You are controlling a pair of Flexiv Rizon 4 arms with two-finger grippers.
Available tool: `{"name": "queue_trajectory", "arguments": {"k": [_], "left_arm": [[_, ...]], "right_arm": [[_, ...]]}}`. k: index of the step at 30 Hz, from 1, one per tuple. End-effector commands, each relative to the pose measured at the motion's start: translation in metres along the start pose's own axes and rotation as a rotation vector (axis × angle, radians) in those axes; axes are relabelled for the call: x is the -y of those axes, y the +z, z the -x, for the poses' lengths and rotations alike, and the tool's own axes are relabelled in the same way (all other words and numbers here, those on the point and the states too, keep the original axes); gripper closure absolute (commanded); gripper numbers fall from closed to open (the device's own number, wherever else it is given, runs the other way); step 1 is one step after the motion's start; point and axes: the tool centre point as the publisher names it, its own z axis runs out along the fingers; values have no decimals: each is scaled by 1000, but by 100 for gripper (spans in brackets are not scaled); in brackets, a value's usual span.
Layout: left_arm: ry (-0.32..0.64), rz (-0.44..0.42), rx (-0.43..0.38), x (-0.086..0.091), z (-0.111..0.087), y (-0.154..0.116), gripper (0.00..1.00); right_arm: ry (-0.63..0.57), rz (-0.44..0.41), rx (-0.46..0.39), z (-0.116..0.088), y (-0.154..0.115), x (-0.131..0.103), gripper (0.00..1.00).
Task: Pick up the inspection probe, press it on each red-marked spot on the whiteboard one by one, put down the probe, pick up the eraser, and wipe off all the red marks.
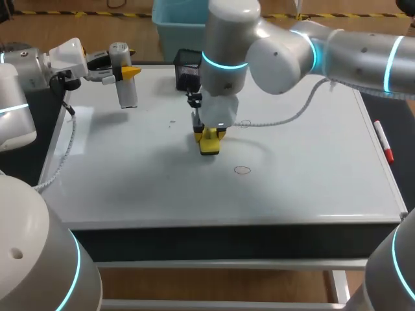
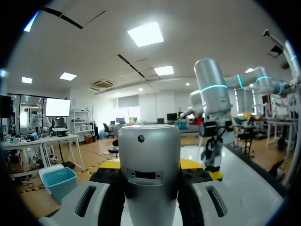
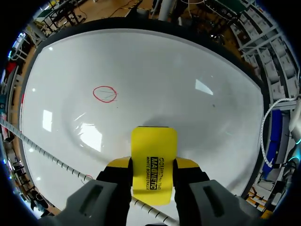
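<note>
My right gripper [image 3: 153,165] grips the yellow eraser [image 3: 154,146] from two sides; it sticks out ahead of the fingers, down at the whiteboard [image 3: 211,84]. A red mark [image 3: 105,93] lies ahead, apart. My left gripper [image 2: 153,165] holds the probe [image 2: 149,155] between its fingers.

The only print I can see is on the yellow eraser [image 3: 154,141] clamped in my right gripper [image 3: 154,165]: a few short lines of black block lettering on its upper face, down between my fingertips. The whiteboard [image 3: 197,66] carries a hand-drawn red circle [image 3: 105,93] and no words. On the inspection probe [image 2: 149,150], clasped in my left gripper [image 2: 151,168], I can make out no lettering.
</note>
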Motion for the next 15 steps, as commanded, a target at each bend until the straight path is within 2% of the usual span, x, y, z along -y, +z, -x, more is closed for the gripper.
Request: {"name": "queue_trajectory", "arguments": {"k": [1, 15], "left_arm": [[0, 0, -1, 1, 0, 0, 100], [0, 0, -1, 1, 0, 0, 100]], "right_arm": [[-3, 21, -18, 11, 9, 10, 100], [12, 57, -32, 0, 20, 5, 100]]}}
